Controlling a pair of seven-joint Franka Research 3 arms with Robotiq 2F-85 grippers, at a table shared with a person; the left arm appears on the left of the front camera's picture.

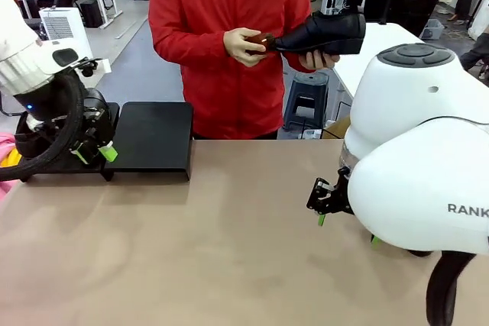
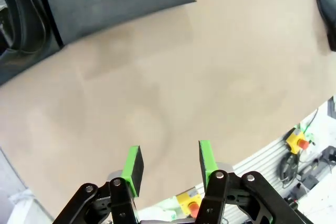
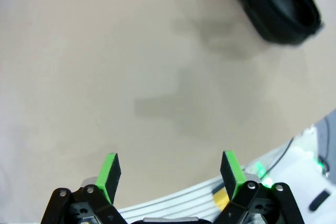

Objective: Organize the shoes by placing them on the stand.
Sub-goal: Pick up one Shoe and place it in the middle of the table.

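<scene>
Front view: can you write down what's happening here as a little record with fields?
Person: at the far side, holding a black shoe in one hand, a brown brush in the other
Stand: on the table, left part; no shoe on the section in view
Left gripper: open, empty, beside the stand
Right gripper: open, empty, over the table

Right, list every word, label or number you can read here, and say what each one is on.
"RANK": on the glossy white rounded shell of the right arm, grey capitals cut off by the picture's right edge.
No other print is readable.
</scene>
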